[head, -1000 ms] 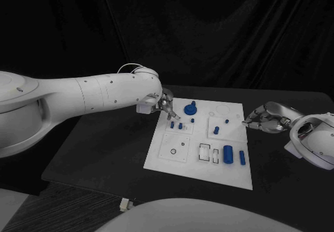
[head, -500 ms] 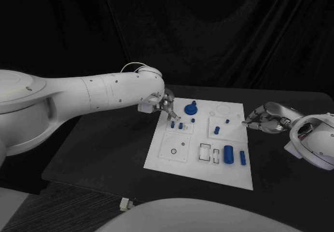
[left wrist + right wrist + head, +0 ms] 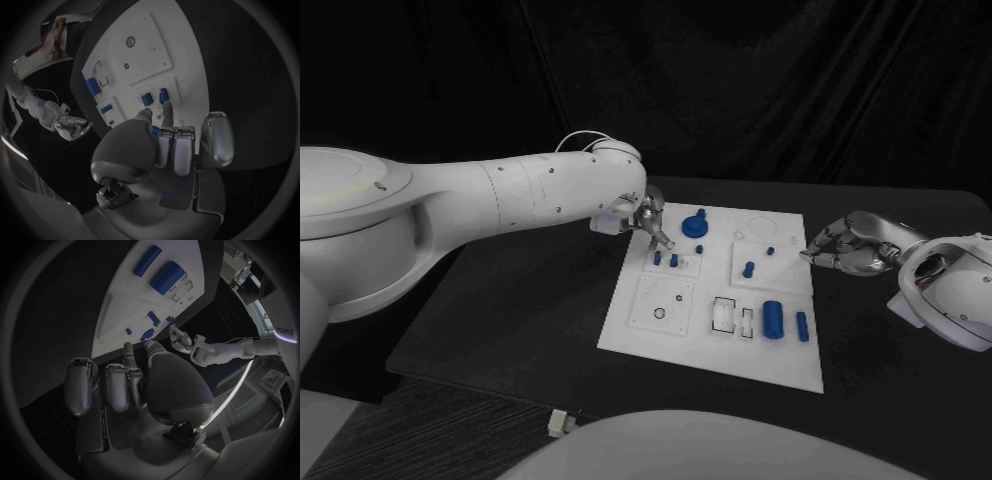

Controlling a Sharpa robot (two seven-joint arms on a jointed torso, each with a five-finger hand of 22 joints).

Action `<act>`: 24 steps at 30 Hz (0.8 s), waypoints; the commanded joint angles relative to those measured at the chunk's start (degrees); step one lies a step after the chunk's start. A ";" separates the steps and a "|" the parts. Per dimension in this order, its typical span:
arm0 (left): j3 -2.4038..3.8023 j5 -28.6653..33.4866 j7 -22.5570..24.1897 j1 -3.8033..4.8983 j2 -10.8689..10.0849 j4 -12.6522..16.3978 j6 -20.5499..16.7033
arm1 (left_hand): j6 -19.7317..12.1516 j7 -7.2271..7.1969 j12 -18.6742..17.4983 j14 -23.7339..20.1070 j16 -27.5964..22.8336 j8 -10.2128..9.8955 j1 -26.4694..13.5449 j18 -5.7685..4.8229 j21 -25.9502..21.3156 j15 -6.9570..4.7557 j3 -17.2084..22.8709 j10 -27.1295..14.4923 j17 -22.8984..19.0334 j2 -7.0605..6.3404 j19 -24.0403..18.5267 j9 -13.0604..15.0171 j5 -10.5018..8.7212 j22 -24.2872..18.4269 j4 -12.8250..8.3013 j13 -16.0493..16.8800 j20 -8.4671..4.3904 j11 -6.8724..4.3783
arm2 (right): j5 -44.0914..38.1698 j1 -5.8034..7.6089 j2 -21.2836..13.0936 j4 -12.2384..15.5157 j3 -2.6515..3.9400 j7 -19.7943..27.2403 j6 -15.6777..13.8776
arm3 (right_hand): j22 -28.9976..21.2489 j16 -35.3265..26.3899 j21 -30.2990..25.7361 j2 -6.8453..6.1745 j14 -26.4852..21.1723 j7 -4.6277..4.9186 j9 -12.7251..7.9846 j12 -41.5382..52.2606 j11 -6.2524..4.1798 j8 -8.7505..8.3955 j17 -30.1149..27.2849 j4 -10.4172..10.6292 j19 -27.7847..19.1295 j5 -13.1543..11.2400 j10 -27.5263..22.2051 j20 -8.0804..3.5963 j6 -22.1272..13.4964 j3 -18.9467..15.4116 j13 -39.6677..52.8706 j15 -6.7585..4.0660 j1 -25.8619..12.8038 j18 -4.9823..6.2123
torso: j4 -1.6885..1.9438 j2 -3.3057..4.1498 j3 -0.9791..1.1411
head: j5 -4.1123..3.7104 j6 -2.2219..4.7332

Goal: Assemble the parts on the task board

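Observation:
The white task board lies mid-table. My left hand hovers over its far left corner with fingers curled in and nothing visible between them, its fingertips just above two short blue pegs that stand upright. A round blue part with a knob sits just right of that hand. A blue peg stands mid-board. A thick blue cylinder and a thin one lie near the right edge. My right hand hangs curled beside the board's right edge, holding nothing.
The black table has bare room left of the board and in front of it. Empty slots and a round hole plate occupy the board's near left. My left arm crosses above the table's far left.
My left arm has edged slightly towards the board, with its hand staying over the two pegs. The right hand has not moved.

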 commanded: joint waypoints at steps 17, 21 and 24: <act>0.06 -0.17 0.41 -0.93 0.79 -1.10 0.76 | 1.02 -0.30 0.59 6.16 0.80 -0.73 1.49 -0.99 -0.94 0.46 1.94 6.18 15.90 -0.33 -0.21 -0.19 5.28 10.90 -1.58 15.29 -0.28 -0.28 | -0.04 -0.16 -0.05 0.04 0.04 -0.74 0.42 | 12.13 -0.66 -0.98 0.46 4.00 0.04 -0.09 0.95 0.73 0.19 4.57 -0.28 1.09 1.71 5.67 0.33 -0.43 1.91 15.21 0.24 1.42 1.02 | 0.02 0.00 0.03 | -0.09 0.00; 0.06 -0.17 0.16 -1.10 0.83 -1.23 1.02 | 0.75 -0.38 0.59 6.16 0.80 -0.76 2.23 -0.98 -1.01 0.37 3.58 6.18 15.90 -0.47 -0.25 0.09 3.98 10.89 -2.16 15.29 -0.37 -0.36 | -0.04 -0.16 -0.05 0.02 0.04 -0.75 0.46 | 12.12 -0.68 -1.01 0.48 3.99 0.03 -0.10 0.95 0.73 0.19 4.54 -0.29 1.09 1.73 5.67 0.33 -0.43 1.96 15.21 0.24 1.48 1.02 | 0.03 -0.01 0.02 | -0.08 0.00; 0.06 -0.17 0.01 -1.23 0.85 -1.32 1.33 | 0.73 -0.40 0.59 6.16 0.80 -0.73 2.29 -0.99 -1.02 0.35 4.49 6.18 15.90 -0.66 -0.26 0.25 3.32 10.89 -2.33 15.29 -0.40 -0.39 | -0.04 -0.16 -0.06 0.02 0.04 -0.74 0.46 | 12.12 -0.68 -1.01 0.48 3.99 0.03 -0.10 0.95 0.73 0.19 4.54 -0.29 1.09 1.73 5.67 0.33 -0.43 1.96 15.21 0.24 1.48 1.02 | 0.02 -0.01 0.00 | -0.05 0.00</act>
